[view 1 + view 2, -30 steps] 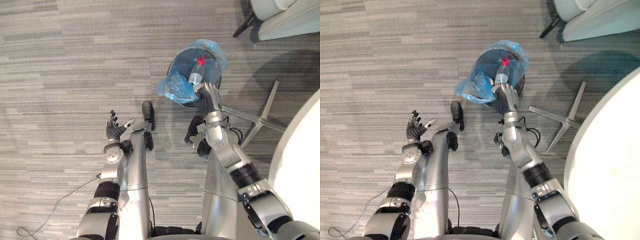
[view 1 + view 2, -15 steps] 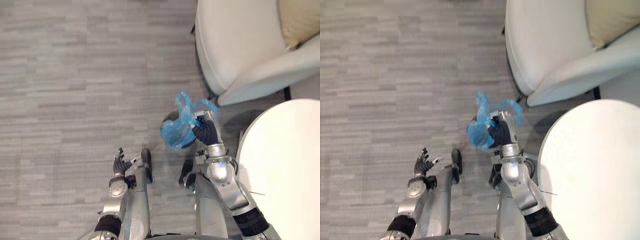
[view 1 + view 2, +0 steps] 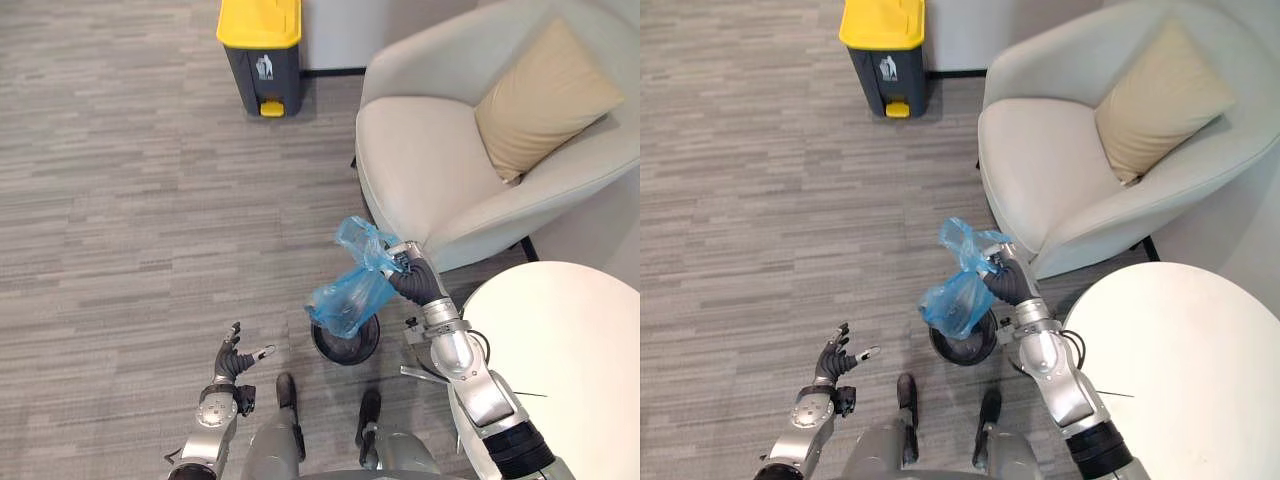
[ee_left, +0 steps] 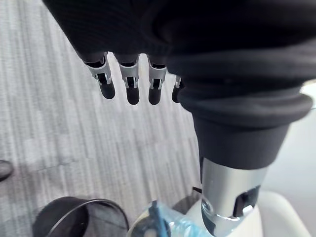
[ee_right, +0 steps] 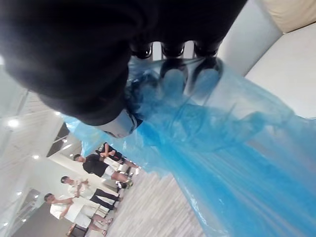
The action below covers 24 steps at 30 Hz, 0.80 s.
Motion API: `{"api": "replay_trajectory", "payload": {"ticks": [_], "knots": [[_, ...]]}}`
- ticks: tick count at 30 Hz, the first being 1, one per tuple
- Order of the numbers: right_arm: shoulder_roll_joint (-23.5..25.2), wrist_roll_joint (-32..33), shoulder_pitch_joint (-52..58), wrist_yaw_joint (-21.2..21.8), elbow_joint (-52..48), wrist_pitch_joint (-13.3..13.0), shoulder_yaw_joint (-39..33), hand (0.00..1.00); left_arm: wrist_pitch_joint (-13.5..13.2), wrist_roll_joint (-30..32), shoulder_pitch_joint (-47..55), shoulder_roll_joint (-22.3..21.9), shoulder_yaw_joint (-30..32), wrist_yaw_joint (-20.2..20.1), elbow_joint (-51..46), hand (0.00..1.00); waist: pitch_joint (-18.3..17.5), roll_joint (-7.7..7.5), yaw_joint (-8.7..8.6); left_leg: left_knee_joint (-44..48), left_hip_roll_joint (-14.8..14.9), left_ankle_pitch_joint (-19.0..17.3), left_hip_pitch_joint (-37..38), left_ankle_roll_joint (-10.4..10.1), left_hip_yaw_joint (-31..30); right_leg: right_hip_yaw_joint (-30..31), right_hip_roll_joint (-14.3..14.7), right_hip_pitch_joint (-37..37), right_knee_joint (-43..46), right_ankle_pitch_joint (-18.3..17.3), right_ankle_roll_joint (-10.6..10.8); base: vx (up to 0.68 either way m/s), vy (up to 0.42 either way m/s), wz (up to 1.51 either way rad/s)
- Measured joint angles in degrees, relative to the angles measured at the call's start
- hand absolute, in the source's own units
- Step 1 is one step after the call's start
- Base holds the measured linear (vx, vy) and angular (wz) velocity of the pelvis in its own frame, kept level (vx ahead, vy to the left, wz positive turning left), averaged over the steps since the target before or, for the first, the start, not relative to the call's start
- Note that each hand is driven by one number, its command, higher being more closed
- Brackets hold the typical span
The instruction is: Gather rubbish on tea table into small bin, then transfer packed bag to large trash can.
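Observation:
A packed blue plastic bag (image 3: pixel 350 293) hangs from my right hand (image 3: pixel 411 279), whose fingers (image 5: pixel 174 73) are curled into its gathered top. The bag dangles just above the small black bin (image 3: pixel 345 342) on the floor, next to the round white tea table (image 3: pixel 565 345). The large trash can (image 3: pixel 261 44), dark grey with a yellow lid, stands far ahead by the wall. My left hand (image 3: pixel 231 362) is low at the left over the carpet, fingers (image 4: pixel 129 83) straight and holding nothing.
A pale armchair (image 3: pixel 440 160) with a tan cushion (image 3: pixel 545 98) stands right behind the bag and bin. Grey carpet (image 3: pixel 120 200) stretches from me to the large can. Several people stand far off in the right wrist view (image 5: pixel 98 168).
The camera has swung up, bringing the armchair and yellow-lidded can into view. My right hand has lifted the blue bag out of the small bin. The left hand stays open.

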Motion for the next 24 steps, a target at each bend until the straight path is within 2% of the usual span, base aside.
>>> {"api": "replay_trajectory", "payload": {"ticks": [1,5,12,20,24], "knots": [[-1.2,1.3,0.0,1.4,0.0,-0.8,0.0,1.0,-0.4,0.0,1.4,0.7,0.0,-0.7,-1.9,0.0,-1.5,0.13,-0.03,-1.2,-0.2,0.0,1.4,-0.1,0.3,0.4,0.1,1.1,-1.0,0.1,0.1,0.09,0.043,-0.12],[-3.8,3.8,-0.1,3.2,0.0,-1.0,0.0,1.0,-0.6,0.1,3.5,1.8,0.1,-2.0,-4.8,0.0,-3.2,0.81,0.01,-2.9,-0.7,0.0,4.0,-0.1,0.5,0.7,0.4,3.2,-2.6,0.3,0.3,0.07,0.029,-0.05],[-5.6,5.9,-1.9,5.3,0.0,-1.0,0.1,1.0,-0.9,0.5,5.5,2.5,1.3,-2.8,-11.4,0.0,-4.1,1.21,0.16,-4.0,-0.8,0.0,6.8,0.0,-0.5,1.7,0.8,5.9,-3.6,0.5,0.2,0.04,0.01,-0.05],[-5.5,9.0,-4.2,6.3,0.0,-1.0,0.5,1.0,-1.9,0.4,5.6,-0.1,1.3,-2.6,-23.1,0.0,-4.3,1.34,0.2,-4.2,-0.9,0.1,8.4,-0.2,-0.7,2.0,0.8,7.4,-3.6,0.5,0.2,0.0,0.0,0.0],[-5.4,10.3,-5.2,6.4,0.0,-1.0,2.5,1.0,-1.9,0.4,4.8,-0.9,0.1,-2.0,-25.5,0.0,-6.5,1.91,0.19,-4.2,-0.9,0.2,8.6,-0.2,-0.7,2.1,0.8,7.5,-3.6,0.5,0.2,0.02,0.005,0.0]]}}
